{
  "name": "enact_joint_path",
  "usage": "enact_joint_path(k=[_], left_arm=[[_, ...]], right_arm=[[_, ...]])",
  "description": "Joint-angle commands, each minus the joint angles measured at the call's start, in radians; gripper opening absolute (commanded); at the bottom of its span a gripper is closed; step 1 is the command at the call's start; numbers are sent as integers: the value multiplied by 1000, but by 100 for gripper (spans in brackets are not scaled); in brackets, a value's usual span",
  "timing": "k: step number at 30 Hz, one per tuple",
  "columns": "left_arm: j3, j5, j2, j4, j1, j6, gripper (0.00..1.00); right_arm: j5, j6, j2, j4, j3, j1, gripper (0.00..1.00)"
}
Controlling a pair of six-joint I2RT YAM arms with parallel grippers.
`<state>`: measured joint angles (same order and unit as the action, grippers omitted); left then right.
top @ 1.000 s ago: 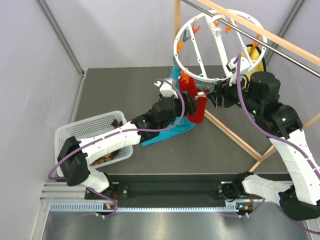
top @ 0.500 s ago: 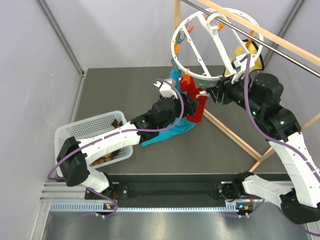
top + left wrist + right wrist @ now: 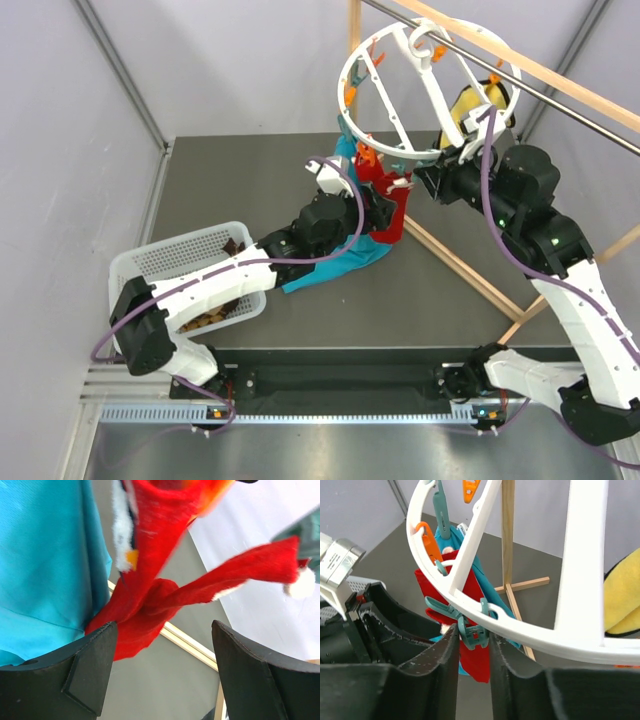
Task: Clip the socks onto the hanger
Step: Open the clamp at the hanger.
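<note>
The white ring hanger [image 3: 385, 150] hangs tilted from the rail by its hook; its rim also shows in the right wrist view [image 3: 520, 630]. Red socks [image 3: 387, 205] hang under its near rim below an orange clip [image 3: 366, 158]. My right gripper [image 3: 428, 182] is shut on a teal clip [image 3: 476, 636] on the rim, its fingers [image 3: 437, 675] squeezing the clip's handles. My left gripper [image 3: 375, 212] is wide open just below the red socks [image 3: 150, 595], which hang past its fingertips [image 3: 97, 650] without being gripped. Checkered socks [image 3: 236, 244] lie in the basket.
A white mesh basket [image 3: 150, 262] sits at the left. A long teal cloth [image 3: 335, 265] hangs behind the red socks and trails onto the table. A yellow cloth [image 3: 468, 105] hangs at the ring's right. Wooden frame legs [image 3: 460, 268] cross the table on the right.
My right gripper has moved up and left with the clip, tilting the hanger ring steeper and swinging it left. The left arm has barely moved.
</note>
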<state>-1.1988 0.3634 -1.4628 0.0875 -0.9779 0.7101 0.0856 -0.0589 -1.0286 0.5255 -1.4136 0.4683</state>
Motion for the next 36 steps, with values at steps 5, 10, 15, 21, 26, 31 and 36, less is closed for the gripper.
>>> enact_joint_path(k=[5, 10, 15, 21, 26, 31, 36], left_arm=[[13, -86, 81, -20, 4, -27, 79], [60, -164, 162, -22, 4, -63, 77], [84, -173, 289, -132, 4, -78, 77], [79, -164, 436, -284, 4, -98, 77], [90, -328, 466, -140, 4, -104, 77], [64, -419, 441, -58, 4, -98, 77], [79, -373, 449, -66, 4, -60, 77]], right_arm=[[-32, -65, -5, -64, -19, -3, 3], [-40, -107, -11, -13, -53, -3, 0], [-52, -157, -31, 70, -108, -3, 0], [-43, -197, -85, 192, -195, -3, 0], [54, -275, -123, 297, -284, -3, 0], [157, -315, -180, 418, -386, -3, 0], [154, -355, -169, 424, -377, -2, 0]])
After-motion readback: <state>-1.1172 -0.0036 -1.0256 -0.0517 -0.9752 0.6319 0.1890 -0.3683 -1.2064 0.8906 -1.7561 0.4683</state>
